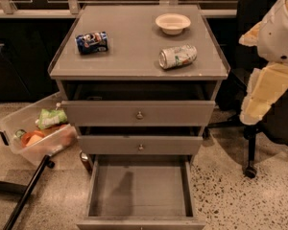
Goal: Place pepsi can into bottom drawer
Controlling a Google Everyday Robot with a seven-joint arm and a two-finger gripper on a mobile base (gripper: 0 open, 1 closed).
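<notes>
Deep grey bottom drawer (140, 191) open at grey cabinet (134, 61) foot, dark blue pepsi can (91, 42) lying on cabinet top, cream gripper (266, 93) right of cabinet, open and empty.

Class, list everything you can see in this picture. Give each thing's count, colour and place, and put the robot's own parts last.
pepsi can: one, dark blue, lying on its side, left of the cabinet top
silver-white can: one, green markings, lying on its side, right of the top
bowl: one, cream, back right of the top
cabinet: one, grey, centre
upper drawers: two, grey, round knobs, under the top
bottom drawer: one, grey, pulled open, nothing inside
plastic bin: one, clear, floor at left, holding green and orange items
chair: one, black, right of the cabinet
robot arm: one, white and cream, right edge
gripper: one, cream, right edge
</notes>
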